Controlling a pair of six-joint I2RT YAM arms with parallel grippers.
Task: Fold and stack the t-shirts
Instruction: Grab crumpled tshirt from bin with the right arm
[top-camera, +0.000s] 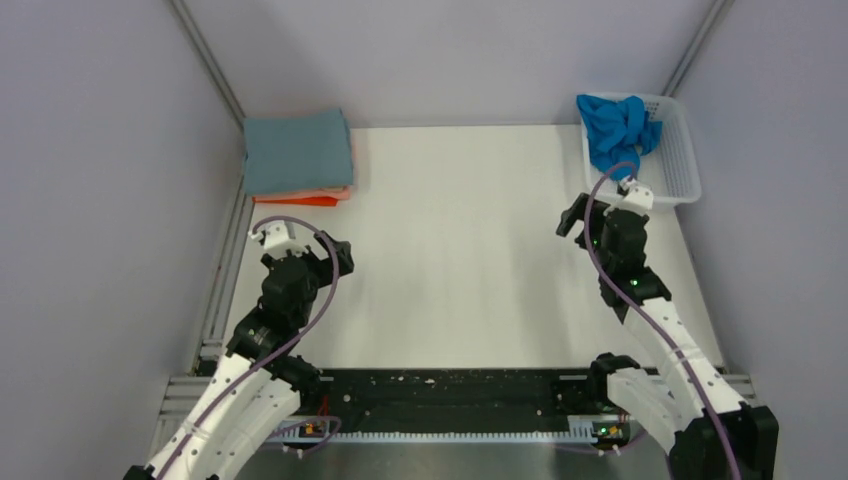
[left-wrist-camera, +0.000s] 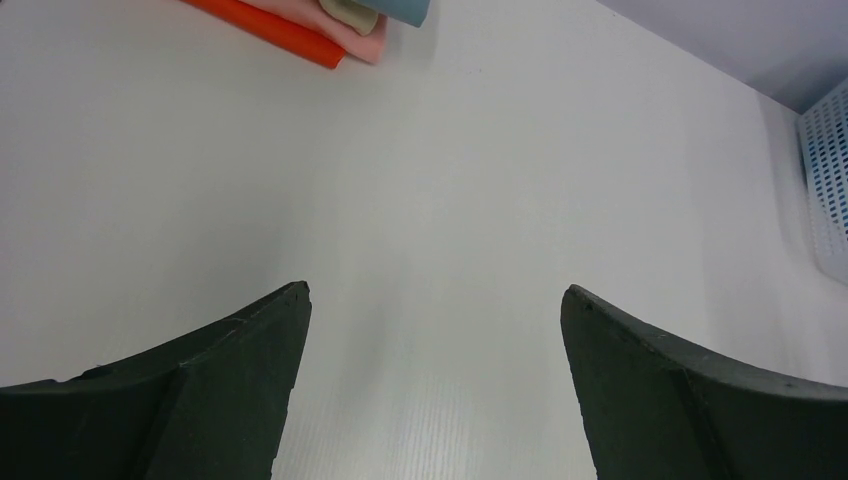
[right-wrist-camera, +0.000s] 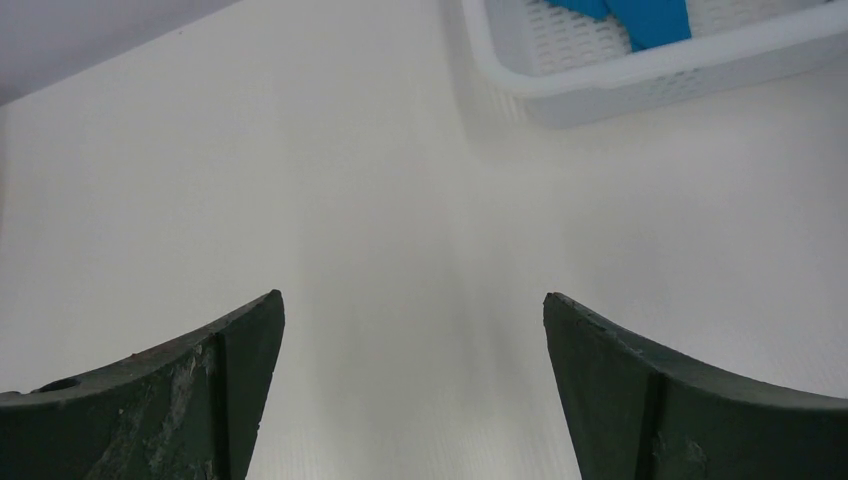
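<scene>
Top external view: 2 arms over the counter (top-camera: 460, 260), 4 tees stacked, 1 unfolded.
The left fingers (top-camera: 341, 256) and right fingers (top-camera: 572, 216) both gaped wide, holding nothing. A folded grey-blue t-shirt (top-camera: 297, 150) sat atop a beige t-shirt, a pink t-shirt (top-camera: 325, 193) and an orange t-shirt (top-camera: 298, 201) at the far-left corner. The bright blue t-shirt (top-camera: 613, 130) lay crumpled in the white basket (top-camera: 682, 160) at far right.

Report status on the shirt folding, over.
Both open and empty: left gripper, right gripper. One blue t-shirt crumpled in basket, not yet folded; folded stack far left, grey-blue on top. No obstruction seen.
</scene>
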